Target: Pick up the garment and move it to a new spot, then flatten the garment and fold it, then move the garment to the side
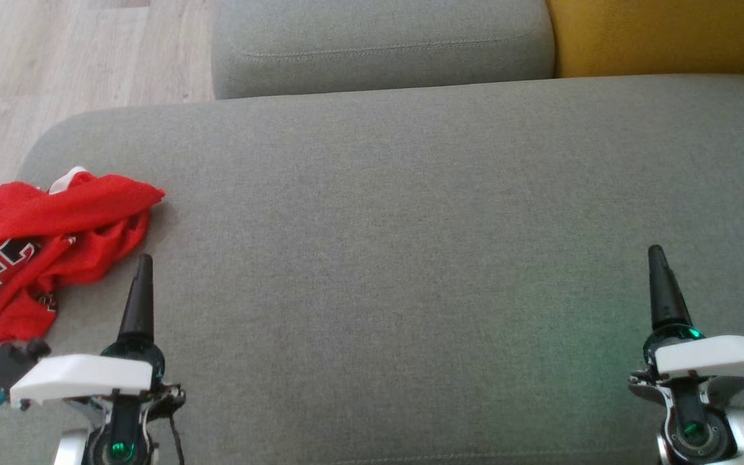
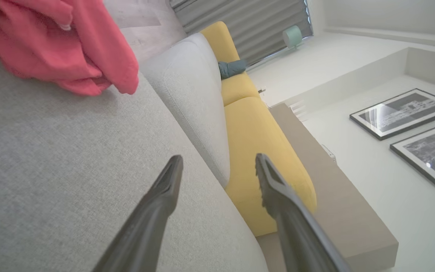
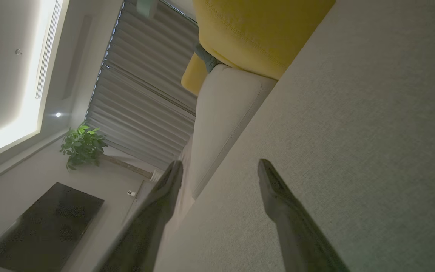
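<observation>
As it lies bunched, red garment [image 1: 75, 213], black-lettered

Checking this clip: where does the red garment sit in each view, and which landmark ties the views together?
Head: garment lies crumpled at the left edge, on the grey seat.
Left wrist: garment in the top-left corner, lying on the seat.
Right wrist: bare seat on the right, blinds on the left.
Shared landmark: yellow cushion.
</observation>
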Robot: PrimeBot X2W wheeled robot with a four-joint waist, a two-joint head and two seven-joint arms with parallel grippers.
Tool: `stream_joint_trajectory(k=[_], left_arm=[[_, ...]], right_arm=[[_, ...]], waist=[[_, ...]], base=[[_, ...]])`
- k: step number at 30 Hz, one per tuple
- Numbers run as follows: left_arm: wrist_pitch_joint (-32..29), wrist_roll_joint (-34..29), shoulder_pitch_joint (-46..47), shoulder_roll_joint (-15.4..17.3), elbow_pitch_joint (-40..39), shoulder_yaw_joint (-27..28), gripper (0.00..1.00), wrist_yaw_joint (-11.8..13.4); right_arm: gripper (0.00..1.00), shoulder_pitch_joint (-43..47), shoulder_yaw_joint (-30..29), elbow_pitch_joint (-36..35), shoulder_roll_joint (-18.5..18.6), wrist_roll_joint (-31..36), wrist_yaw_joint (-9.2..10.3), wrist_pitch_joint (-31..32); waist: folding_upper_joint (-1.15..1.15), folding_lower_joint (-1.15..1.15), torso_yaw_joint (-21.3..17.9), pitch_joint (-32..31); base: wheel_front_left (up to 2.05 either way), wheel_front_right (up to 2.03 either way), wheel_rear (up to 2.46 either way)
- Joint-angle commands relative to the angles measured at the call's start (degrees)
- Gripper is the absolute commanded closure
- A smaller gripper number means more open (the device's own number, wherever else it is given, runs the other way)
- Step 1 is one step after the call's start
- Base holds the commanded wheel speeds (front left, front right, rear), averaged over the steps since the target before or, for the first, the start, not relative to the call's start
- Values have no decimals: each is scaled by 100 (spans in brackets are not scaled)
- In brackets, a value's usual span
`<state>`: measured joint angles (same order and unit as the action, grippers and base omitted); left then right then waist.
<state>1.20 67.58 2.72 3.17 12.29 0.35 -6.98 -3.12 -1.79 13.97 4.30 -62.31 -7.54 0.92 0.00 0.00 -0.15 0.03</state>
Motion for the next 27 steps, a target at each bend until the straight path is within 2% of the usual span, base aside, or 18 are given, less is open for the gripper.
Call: stream_joint_trajectory(k=[1,27], left_arm=[[51,-136,314,118,-249,31,0,-21],[503,-2379,299,284,-507,-222,0,-31]], right_arm=[[0,-316,84,-233,120,147,2,-68],[0,-313,475,-408,160,2235,3,-268]], waist=[[0,0,0,-2],[0,0,-31,-44]], base=[[0,0,0],[0,0,0]])
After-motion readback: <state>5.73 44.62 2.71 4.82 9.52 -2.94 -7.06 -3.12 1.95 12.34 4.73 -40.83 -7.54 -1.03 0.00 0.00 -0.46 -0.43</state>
